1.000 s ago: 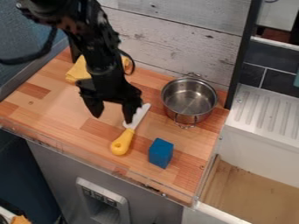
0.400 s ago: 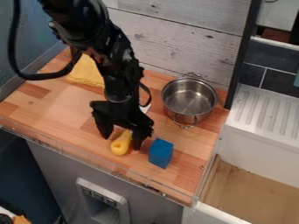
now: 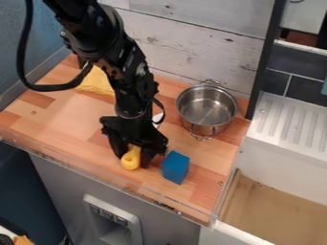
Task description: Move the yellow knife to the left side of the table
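The black claw [image 3: 133, 157] is down over the yellow handle of the knife [image 3: 131, 160], though from here I can't tell whether it has really got hold of it. The knife lies near the front edge of the wooden counter [image 3: 57, 112], handle end toward the front, with a bit of its white blade peeping out behind the arm. Just beside the claw stands a blue block [image 3: 176, 167]. Farther back are a metal pot [image 3: 207, 109] and, behind the arm, a yellow cloth [image 3: 97, 82].
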Robot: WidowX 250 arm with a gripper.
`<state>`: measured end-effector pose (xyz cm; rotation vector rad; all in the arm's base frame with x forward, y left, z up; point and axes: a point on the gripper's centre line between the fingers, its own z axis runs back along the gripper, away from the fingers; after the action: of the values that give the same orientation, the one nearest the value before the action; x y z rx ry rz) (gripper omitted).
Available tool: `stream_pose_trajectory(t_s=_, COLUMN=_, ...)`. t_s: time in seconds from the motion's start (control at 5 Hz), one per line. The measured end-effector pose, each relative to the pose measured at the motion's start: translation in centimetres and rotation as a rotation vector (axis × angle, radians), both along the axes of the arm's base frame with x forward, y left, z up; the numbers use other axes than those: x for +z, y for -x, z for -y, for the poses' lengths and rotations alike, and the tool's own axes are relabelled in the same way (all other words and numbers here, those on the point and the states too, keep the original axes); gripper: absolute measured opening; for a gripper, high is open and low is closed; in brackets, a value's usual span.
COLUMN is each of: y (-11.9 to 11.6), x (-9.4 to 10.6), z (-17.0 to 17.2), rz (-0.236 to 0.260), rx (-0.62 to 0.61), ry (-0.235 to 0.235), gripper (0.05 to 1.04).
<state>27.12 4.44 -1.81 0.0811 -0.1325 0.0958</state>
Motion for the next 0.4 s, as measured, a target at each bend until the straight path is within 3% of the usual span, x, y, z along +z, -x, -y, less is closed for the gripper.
stream_pose_trajectory(t_s=0.2, y=-0.03, x=0.01, z=-0.07, rz=0.003, rx=0.003, ry=0.016, gripper=0.481)
stream_pose_trajectory(t_s=0.4, y=0.24, x=-0.01, z=-0.62, rz=-0.008, rx=0.014, ry=0.031, gripper=0.481)
